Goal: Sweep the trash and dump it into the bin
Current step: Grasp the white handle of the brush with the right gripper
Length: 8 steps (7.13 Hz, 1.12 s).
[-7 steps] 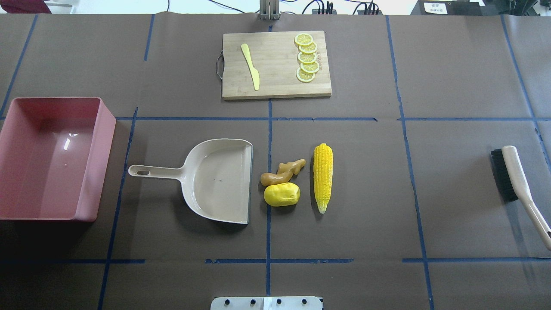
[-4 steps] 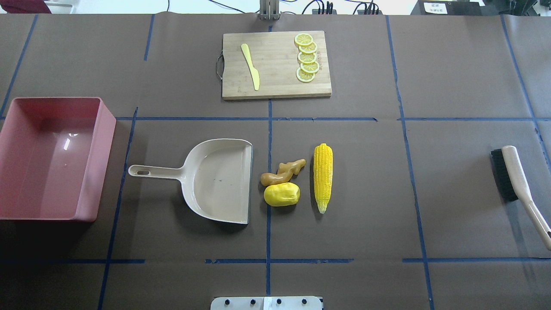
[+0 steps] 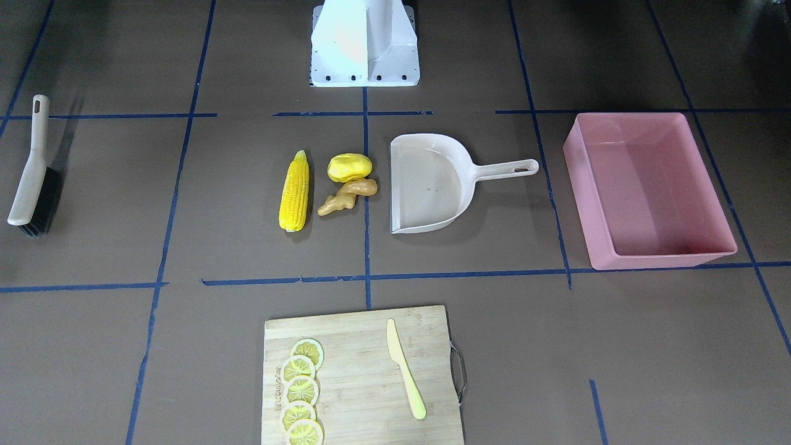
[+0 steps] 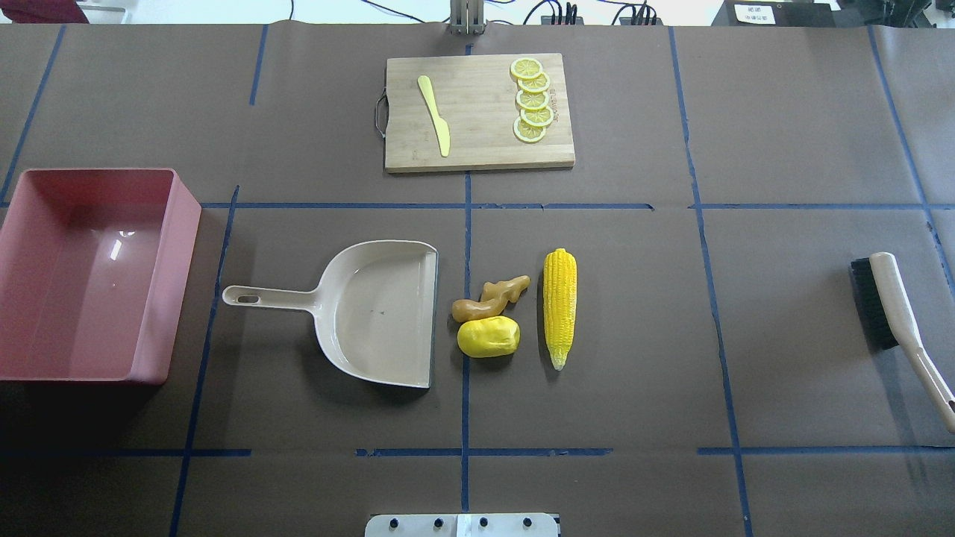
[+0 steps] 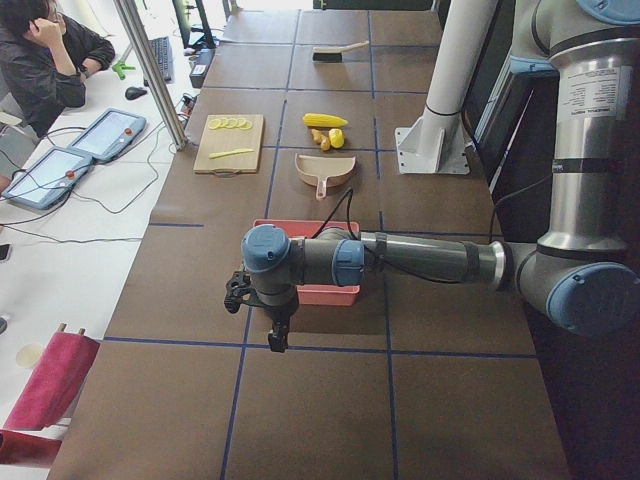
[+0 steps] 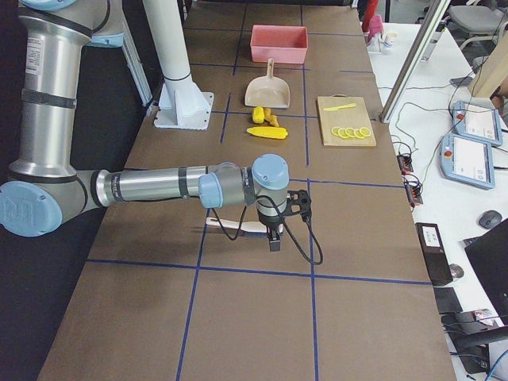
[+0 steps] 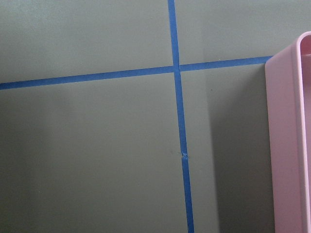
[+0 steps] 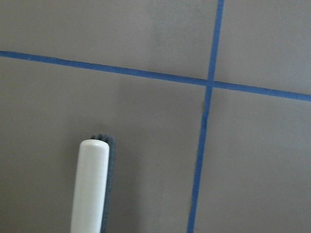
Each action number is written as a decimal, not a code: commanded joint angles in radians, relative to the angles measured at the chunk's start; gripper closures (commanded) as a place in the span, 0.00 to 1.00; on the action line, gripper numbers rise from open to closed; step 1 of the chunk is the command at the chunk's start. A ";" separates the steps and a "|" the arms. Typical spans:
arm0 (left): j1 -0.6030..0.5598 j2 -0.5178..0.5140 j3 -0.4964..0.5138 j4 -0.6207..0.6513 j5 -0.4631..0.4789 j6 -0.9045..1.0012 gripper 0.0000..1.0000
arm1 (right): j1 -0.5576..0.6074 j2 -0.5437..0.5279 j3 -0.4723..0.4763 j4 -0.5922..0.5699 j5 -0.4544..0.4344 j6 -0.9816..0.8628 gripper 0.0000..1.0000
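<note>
The trash lies mid-table: a yellow corn cob (image 4: 559,307), a rounded yellow lump (image 4: 488,336) and a tan ginger root (image 4: 490,297), just right of the beige dustpan's (image 4: 377,313) open edge. The pink bin (image 4: 175,283) stands empty at the left. My left gripper (image 5: 273,343) shows only in the exterior left view, hanging over the table just outside the bin; I cannot tell if it is open. My right gripper (image 6: 274,246) shows only in the exterior right view, above the brush (image 4: 899,321); I cannot tell its state.
A wooden cutting board (image 4: 477,142) at the far side carries lemon slices (image 4: 532,99) and a pale yellow knife (image 4: 434,115). The right wrist view shows the brush head; the left wrist view shows the bin's rim (image 7: 286,145). An operator sits beyond the far edge.
</note>
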 commanded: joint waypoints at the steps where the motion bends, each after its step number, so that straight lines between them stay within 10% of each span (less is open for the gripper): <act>1: 0.000 -0.001 0.000 -0.002 0.000 0.000 0.00 | -0.111 -0.007 0.069 0.079 -0.006 0.210 0.00; 8: 0.000 -0.002 -0.002 -0.002 0.000 0.000 0.00 | -0.357 -0.219 0.061 0.520 -0.115 0.613 0.00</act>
